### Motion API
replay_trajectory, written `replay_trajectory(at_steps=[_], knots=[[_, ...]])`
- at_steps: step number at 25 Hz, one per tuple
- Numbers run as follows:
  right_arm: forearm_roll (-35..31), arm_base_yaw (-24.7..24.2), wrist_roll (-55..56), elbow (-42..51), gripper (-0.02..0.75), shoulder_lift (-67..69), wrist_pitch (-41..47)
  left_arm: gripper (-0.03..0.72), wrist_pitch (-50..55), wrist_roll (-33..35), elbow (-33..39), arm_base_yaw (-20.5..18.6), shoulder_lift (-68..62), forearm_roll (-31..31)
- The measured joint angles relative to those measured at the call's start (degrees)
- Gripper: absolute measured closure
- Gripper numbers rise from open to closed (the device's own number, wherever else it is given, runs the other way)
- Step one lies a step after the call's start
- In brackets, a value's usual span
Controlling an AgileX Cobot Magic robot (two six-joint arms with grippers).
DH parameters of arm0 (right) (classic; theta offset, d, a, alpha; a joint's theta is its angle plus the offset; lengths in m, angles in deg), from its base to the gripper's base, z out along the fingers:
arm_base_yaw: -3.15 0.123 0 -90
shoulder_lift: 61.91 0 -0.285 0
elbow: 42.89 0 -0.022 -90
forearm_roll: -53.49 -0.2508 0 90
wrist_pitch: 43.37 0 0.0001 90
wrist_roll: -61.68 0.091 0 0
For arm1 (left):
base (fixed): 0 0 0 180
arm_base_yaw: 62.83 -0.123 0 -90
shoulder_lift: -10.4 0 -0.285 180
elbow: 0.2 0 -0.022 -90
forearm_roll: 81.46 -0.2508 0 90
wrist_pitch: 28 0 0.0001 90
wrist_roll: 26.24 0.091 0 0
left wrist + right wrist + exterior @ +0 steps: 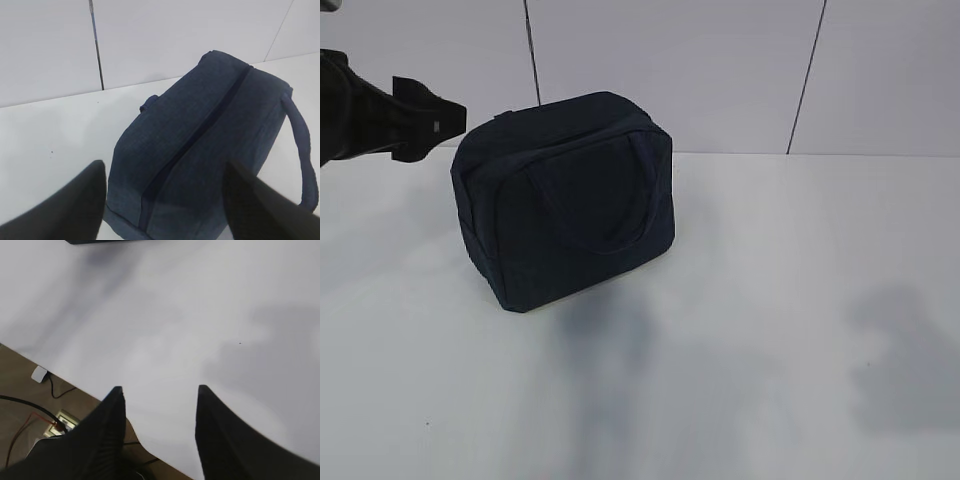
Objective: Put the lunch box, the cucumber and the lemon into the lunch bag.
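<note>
The dark navy lunch bag (565, 200) stands upright on the white table, its handle draped down the front. In the left wrist view the lunch bag (210, 145) is between the fingers, and the zipper seam (200, 132) along its top looks closed. My left gripper (166, 165) has closed on the top of the bag's near end. In the exterior view the left gripper (445, 118) sits at the bag's upper left. My right gripper (160, 389) is open and empty over the table's edge. The lunch box, the cucumber and the lemon are out of view.
The right wrist view shows the table edge (75, 385) with brown floor, cables and a floor socket (60, 422) beyond it. A white panelled wall (720, 70) rises right behind the bag. Soft arm shadows lie on the table (900, 360) at the right.
</note>
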Motion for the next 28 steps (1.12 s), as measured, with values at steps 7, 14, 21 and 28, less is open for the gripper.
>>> replay_trajectory(at_steps=[7, 14, 21, 28], knots=[[4.3, 0.0, 4.9, 1.3, 0.366, -11.6, 4.4, 0.176, 0.0, 0.0, 0.0, 0.0, -0.2, 0.0], [6.1, 0.0, 6.7, 2.0, 0.366, -19.7, 5.6, 0.176, 0.0, 0.0, 0.0, 0.0, -1.7, 0.0], [8.2, 0.0, 9.6, 2.0, 0.366, -24.9, 6.4, 0.176, 0.0, 0.0, 0.0, 0.0, -1.9, 0.0], [9.9, 0.0, 10.5, 3.4, 0.366, -24.9, 9.6, 0.176, -0.1, 0.0, 0.0, 0.0, -1.9, 0.1]])
